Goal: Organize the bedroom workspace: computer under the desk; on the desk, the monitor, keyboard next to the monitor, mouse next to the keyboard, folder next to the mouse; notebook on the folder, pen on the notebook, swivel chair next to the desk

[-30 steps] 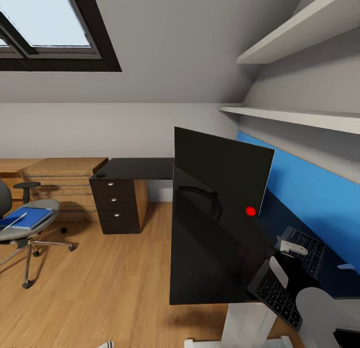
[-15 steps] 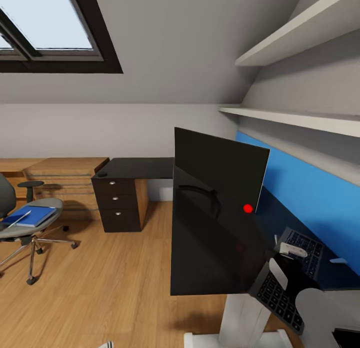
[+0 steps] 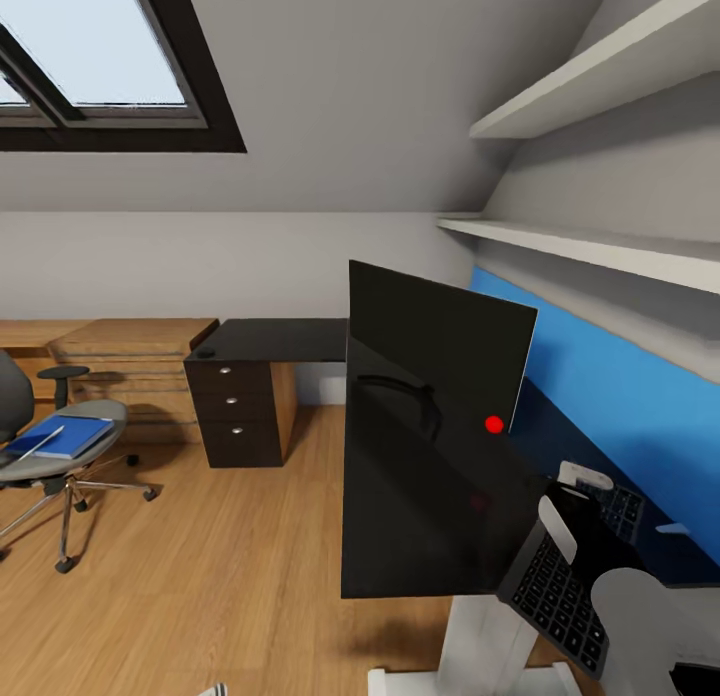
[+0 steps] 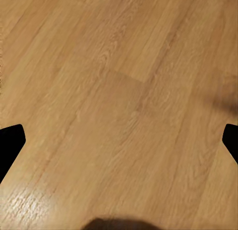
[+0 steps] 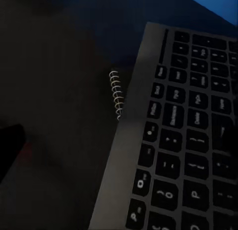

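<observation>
The keyboard [image 3: 560,591] lies at the near end of the desk [image 3: 420,506], and in the head view its corner seems to jut past the desk's front edge, close beside the monitor [image 3: 435,351], which stands upright on the glossy black top. The right gripper [image 3: 575,501] hovers over the keyboard's far part; from the right wrist view the keyboard [image 5: 183,141] sits just under the camera beside a small wire coil [image 5: 115,94], perhaps a notebook's binding, though it is too dark to be sure. I cannot tell whether the right jaws are parted or closed. The left wrist view looks down on bare wooden floor [image 4: 119,101], with the two dark fingertips at the picture's edges, so those jaws stand wide apart, holding nothing. The main risk is the keyboard: a push from the right arm could tip it off the edge, or slide it into the monitor's stand and knock the thin screen over. Farther off, the folder [image 3: 62,438] with the pen [image 3: 40,442] across it rests on the swivel chair [image 3: 55,451], well apart from the desk; the chair's castors could let it roll away when reached for.
</observation>
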Controlling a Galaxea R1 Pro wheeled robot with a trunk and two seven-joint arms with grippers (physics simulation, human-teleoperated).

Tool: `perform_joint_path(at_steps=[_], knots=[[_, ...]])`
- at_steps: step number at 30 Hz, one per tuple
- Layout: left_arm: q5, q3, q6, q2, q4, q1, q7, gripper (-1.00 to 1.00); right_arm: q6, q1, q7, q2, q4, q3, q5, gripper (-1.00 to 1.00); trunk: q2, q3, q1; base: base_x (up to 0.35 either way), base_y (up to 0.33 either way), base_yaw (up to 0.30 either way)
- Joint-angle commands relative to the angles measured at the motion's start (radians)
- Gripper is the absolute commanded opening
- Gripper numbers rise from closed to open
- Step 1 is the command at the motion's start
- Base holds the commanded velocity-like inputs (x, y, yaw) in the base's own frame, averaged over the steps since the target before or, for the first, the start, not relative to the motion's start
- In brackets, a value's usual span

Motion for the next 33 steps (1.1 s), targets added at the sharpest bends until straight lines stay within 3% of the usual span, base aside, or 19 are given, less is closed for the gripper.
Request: perform_joint_path(at_steps=[1, 7, 11, 12, 13, 16, 18, 23, 28, 33], knots=[[0.01, -0.006, -0.006, 0.001, 0.0, 0.0, 0.007, 1.0, 0.005, 0.0, -0.005, 0.0, -0.008, 0.001, -0.008, 1.0, 0.007, 0.002, -0.004, 0.0, 0.0, 0.0], [0.01, -0.006, -0.006, 0.001, 0.0, -0.001, 0.007, 1.0, 0.027, 0.003, -0.005, 0.0, -0.066, 0.001, -0.008, 1.0, 0.049, 0.021, -0.027, 0.0, 0.0, 0.0], [0.01, -0.006, -0.006, 0.001, 0.0, -0.001, 0.007, 1.0, 0.117, 0.034, -0.004, 0.004, -0.219, 0.0, -0.013, 1.0, 0.077, 0.033, -0.042, 0.0, 0.0, 0.0], [0.01, -0.005, -0.006, 0.001, 0.0, -0.001, 0.007, 1.0, 0.15, 0.066, -0.003, 0.005, -0.286, 0.0, -0.024, 1.0, 0.084, 0.037, -0.046, 0.0, 0.0, 0.0], [0.01, -0.005, -0.006, 0.002, 0.0, -0.001, 0.007, 1.0, 0.201, 0.162, -0.004, 0.006, -0.451, 0.0, -0.08, 1.0, 0.091, 0.04, -0.05, 0.0, 0.0, 0.0], [0.01, -0.005, -0.006, 0.002, 0.0, -0.001, 0.007, 1.0, 0.219, 0.201, -0.005, 0.006, -0.534, 0.0, -0.123, 1.0, 0.112, 0.049, -0.061, 0.0, 0.0, 0.0], [0.01, -0.005, -0.006, 0.002, 0.0, -0.001, 0.007, 1.0, 0.242, 0.232, -0.005, 0.006, -0.606, 0.0, -0.176, 1.0, 0.112, 0.049, -0.061, 0.0, 0.0, 0.0], [0.009, -0.005, -0.006, 0.002, 0.0, -0.001, 0.006, 1.0, 0.26, 0.255, -0.008, 0.007, -0.653, -0.001, -0.268, 1.0, 0.112, 0.049, -0.061, 0.0, 0.0, 0.0], [0.009, -0.005, -0.007, 0.002, 0.0, -0.001, 0.006, 1.0, 0.261, 0.258, -0.01, 0.007, -0.661, -0.002, -0.328, 1.0, 0.112, 0.049, -0.061, 0.0, 0.0, 0.0], [0.009, -0.005, -0.007, 0.002, 0.0, -0.001, 0.006, 1.0, 0.259, 0.259, -0.011, 0.007, -0.663, -0.002, -0.341, 1.0, 0.112, 0.049, -0.061, -0.03, 0.015, 0.0]])
